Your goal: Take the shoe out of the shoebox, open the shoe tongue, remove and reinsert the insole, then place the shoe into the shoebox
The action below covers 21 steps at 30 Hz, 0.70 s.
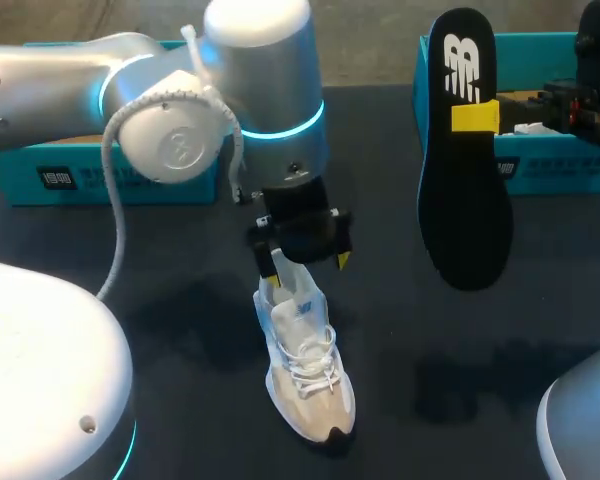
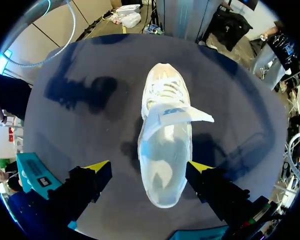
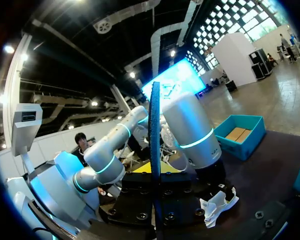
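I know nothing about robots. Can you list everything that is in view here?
shoe: one, white and beige, upright mid-table, tongue lifted.
insole: one, black, held in the air in front of the right box.
left shoebox: one, teal, table's back left.
right shoebox: one, teal, table's back right.
table: one, dark.
left claw: one, yellow-tipped, open, its fingers either side of the shoe's heel, not touching.
right claw: one, yellow-tipped, shut on the insole.

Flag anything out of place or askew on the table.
The insole hangs upright in mid-air, clamped in the right gripper, not in the shoe. The tongue is pulled up and skewed sideways. Nothing looks damaged.
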Each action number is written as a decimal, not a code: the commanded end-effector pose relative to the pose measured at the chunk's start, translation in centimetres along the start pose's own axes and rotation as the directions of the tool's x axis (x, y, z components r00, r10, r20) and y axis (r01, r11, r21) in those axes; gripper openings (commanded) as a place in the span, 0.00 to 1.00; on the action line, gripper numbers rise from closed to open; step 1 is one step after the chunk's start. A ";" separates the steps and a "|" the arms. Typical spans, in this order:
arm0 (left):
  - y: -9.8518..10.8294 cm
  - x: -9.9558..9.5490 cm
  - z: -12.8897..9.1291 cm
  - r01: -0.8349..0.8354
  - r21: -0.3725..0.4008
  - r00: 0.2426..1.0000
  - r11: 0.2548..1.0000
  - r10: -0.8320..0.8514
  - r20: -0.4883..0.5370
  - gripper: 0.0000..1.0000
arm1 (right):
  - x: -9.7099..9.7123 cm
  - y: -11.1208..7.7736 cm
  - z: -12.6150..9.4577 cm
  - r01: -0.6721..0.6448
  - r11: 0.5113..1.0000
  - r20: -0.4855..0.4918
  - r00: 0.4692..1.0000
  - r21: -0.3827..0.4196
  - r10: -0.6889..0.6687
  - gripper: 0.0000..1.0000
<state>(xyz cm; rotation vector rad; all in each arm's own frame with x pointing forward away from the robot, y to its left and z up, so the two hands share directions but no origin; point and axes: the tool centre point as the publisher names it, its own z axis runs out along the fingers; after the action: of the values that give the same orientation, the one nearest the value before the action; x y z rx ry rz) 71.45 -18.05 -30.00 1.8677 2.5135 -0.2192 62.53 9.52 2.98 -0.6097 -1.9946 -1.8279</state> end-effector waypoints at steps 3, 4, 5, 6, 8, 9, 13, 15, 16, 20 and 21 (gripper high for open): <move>-0.2 -1.4 3.0 0.001 0.017 0.997 1.000 0.001 -0.078 1.00 | -0.1 0.1 0.2 -0.002 1.000 0.000 1.000 0.003 0.002 0.00; -0.3 -1.4 3.4 0.002 0.019 0.996 1.000 -0.001 -0.086 1.00 | -0.1 0.1 0.2 -0.002 1.000 0.000 1.000 0.003 0.002 0.00; -0.4 -1.4 3.6 0.004 0.019 0.996 1.000 -0.003 -0.088 1.00 | -0.1 0.1 0.2 -0.002 1.000 0.000 1.000 0.003 0.002 0.00; -0.4 -1.4 3.9 0.007 0.024 0.996 1.000 -0.005 -0.092 1.00 | -0.1 0.1 0.2 -0.002 1.000 0.000 1.000 0.003 0.002 0.00; -0.4 -1.5 4.5 0.015 0.012 0.994 1.000 -0.014 -0.104 1.00 | -0.1 0.1 0.2 -0.002 1.000 0.000 1.000 0.003 0.002 0.00; -0.5 -1.6 4.8 0.017 0.013 0.994 1.000 -0.016 -0.111 1.00 | -0.1 0.1 0.2 -0.002 1.000 0.000 1.000 0.003 0.002 0.00; -0.4 -1.7 5.8 0.043 0.024 0.991 0.999 -0.040 -0.124 1.00 | -0.1 0.1 0.2 -0.002 1.000 0.000 1.000 0.003 0.002 0.00; -0.4 -1.7 6.1 0.051 0.033 0.991 0.998 -0.046 -0.125 1.00 | -0.1 0.1 0.2 -0.002 1.000 0.000 1.000 0.003 0.002 0.00; -0.3 -1.7 6.2 0.055 0.036 0.991 0.998 -0.050 -0.127 0.97 | -0.1 0.1 0.2 -0.002 1.000 0.000 1.000 0.003 0.002 0.00; -0.2 -1.6 6.8 0.062 0.041 0.989 0.997 -0.056 -0.138 0.81 | -0.1 0.1 0.2 -0.002 1.000 0.000 1.000 0.003 0.002 0.00; -0.1 -1.5 6.9 0.065 0.043 0.988 0.997 -0.058 -0.141 0.80 | -0.1 0.1 0.2 -0.002 1.000 0.000 1.000 0.003 0.002 0.00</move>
<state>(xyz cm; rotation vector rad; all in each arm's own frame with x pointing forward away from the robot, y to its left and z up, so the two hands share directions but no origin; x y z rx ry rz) 70.99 -20.00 -36.21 1.8828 2.6744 -0.1589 62.53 9.52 2.98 -0.6096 -1.9946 -1.8279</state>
